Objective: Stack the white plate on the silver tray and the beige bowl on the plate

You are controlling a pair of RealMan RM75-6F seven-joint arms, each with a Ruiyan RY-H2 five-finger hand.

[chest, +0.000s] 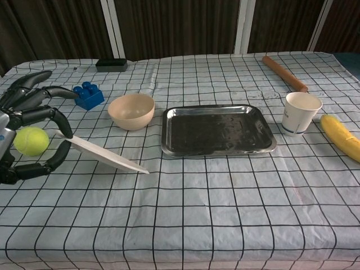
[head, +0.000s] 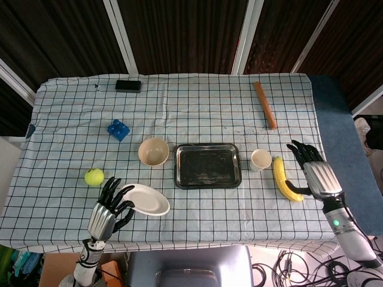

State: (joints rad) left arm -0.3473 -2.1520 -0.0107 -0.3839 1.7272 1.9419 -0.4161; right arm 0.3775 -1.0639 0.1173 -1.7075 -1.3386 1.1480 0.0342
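My left hand [head: 108,206] [chest: 25,132] grips the white plate [head: 146,200] [chest: 104,155] by its left rim and holds it tilted above the table, its right edge low. The silver tray [head: 207,165] [chest: 216,129] lies bare at the table's middle. The beige bowl [head: 154,151] [chest: 131,111] stands just left of the tray. My right hand [head: 315,173] hovers open beyond the banana, holding nothing; it shows only in the head view.
A yellow tennis ball [head: 94,176] [chest: 31,140] sits by my left hand. A blue brick [head: 118,129] [chest: 88,95] lies behind the bowl. A paper cup [head: 261,159] [chest: 300,112] and banana [head: 282,179] [chest: 342,137] are right of the tray. A wooden rod [head: 265,104] and black box [head: 128,86] lie at the back.
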